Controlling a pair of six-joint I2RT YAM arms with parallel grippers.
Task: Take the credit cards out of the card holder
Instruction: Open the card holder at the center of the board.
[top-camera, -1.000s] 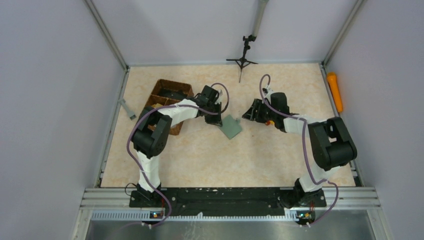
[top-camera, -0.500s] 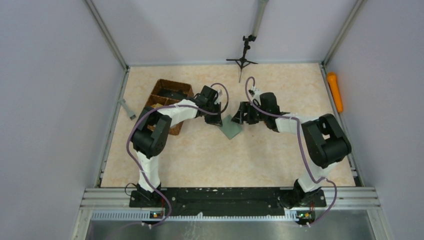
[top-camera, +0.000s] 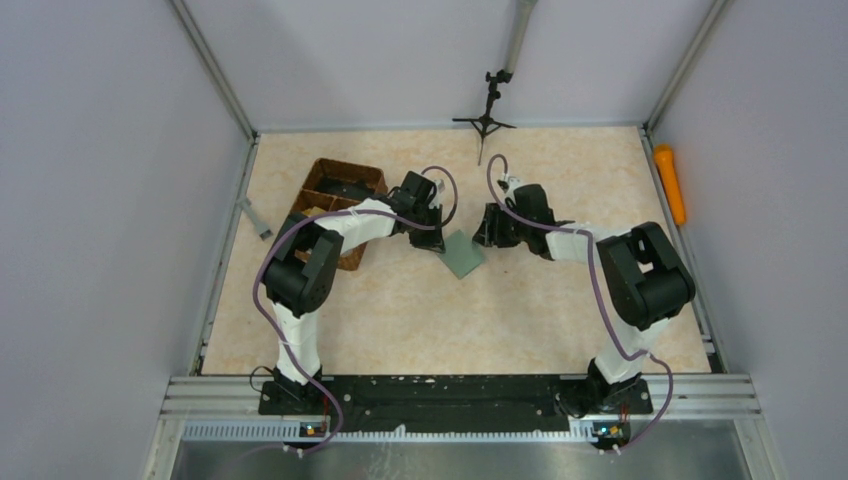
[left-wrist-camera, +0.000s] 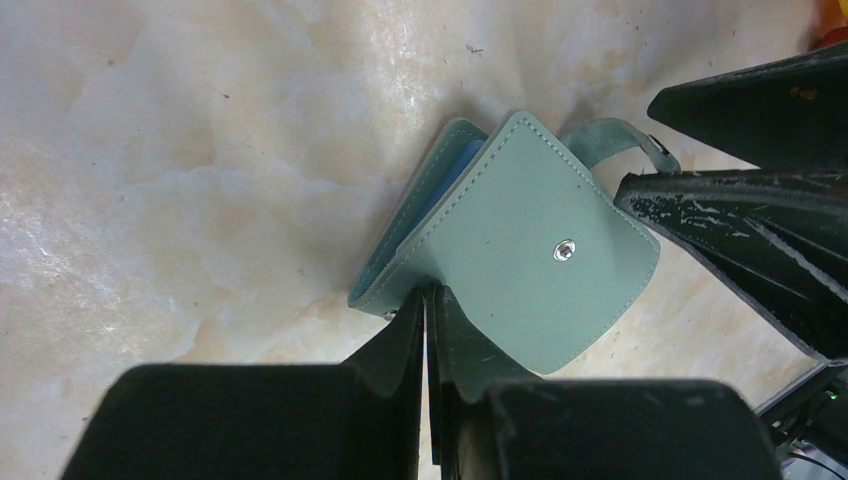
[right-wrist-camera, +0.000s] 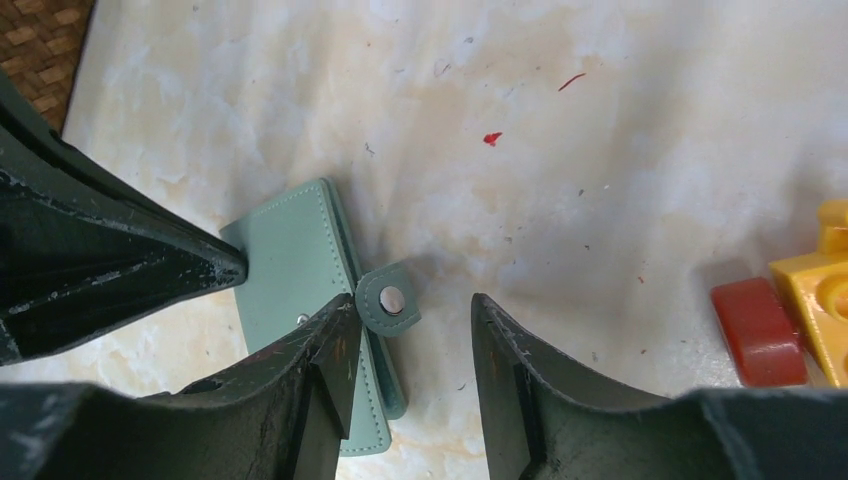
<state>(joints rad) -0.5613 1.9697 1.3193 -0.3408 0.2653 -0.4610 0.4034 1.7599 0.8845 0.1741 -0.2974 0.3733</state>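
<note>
Left gripper (left-wrist-camera: 428, 300) pinched shut on card holder (left-wrist-camera: 520, 230) cover edge, steadying it on the table (top-camera: 420, 320). Right gripper (right-wrist-camera: 415, 310) jaws apart, straddling snap strap (right-wrist-camera: 388, 298), likely to tug it open. Blue card edge visible inside.

This is a robotics lab test cell. Two robot arms (top-camera: 300, 270) are bolted to a black plate (top-camera: 450, 390) on a metal rail (top-camera: 200, 395) at the near edge of a marble-patterned table (top-camera: 430, 320). Plain grey panels (top-camera: 110, 200) in metal framing (top-camera: 212, 72) box the table in, a small black tripod stand (top-camera: 487, 118) sits at its far edge, and loose cables (top-camera: 258, 290) trail along the arms.
</note>
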